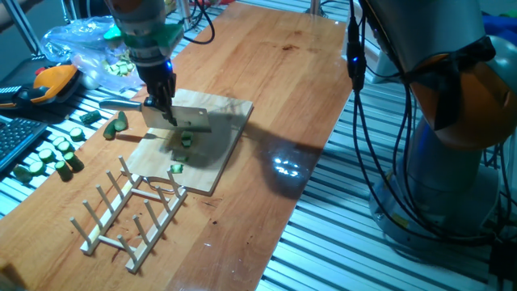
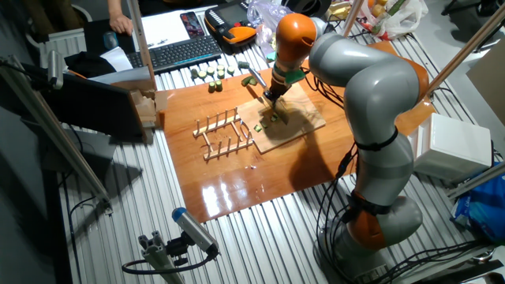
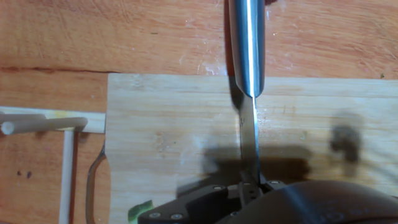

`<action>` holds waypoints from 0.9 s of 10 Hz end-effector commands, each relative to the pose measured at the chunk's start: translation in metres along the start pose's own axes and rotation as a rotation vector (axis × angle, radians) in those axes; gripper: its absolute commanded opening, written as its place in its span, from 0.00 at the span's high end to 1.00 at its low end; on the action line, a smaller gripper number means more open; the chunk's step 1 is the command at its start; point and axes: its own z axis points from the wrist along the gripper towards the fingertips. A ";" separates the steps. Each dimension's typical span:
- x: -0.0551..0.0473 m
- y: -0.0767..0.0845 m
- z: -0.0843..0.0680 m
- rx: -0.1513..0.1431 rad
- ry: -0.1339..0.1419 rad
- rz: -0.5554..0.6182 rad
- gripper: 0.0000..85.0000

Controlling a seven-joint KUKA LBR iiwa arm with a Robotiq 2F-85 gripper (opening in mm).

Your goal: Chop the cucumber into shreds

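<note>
One big wooden desk point(image 1: 283, 89) holds a pale cutting board point(image 1: 222, 153), and the robot's hand point(image 1: 161, 101) hangs over the board's far part. The hand is closed tight on a knife point(image 1: 182, 120). The shiny handle sticks out to one side and the flat blade reaches over the board.

In the hand view, the knife point(image 3: 249, 93) runs straight up the middle, thin edge down, and its long line goes across the board.

The cucumber point(image 1: 187, 139) is a small green piece. It sits on the board just under the blade and a little toward the rack side. I think the next chop needs the blade right over this piece.

A few tiny shreds point(image 1: 176, 168) lie nearer the board's edge, close to the wooden rack point(image 1: 129, 214), and apart from the hand.
</note>
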 end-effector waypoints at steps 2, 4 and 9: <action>0.000 -0.003 -0.002 0.001 -0.004 -0.005 1.00; -0.001 -0.003 -0.003 -0.005 0.000 -0.012 1.00; 0.001 -0.010 -0.008 0.029 0.020 -0.158 1.00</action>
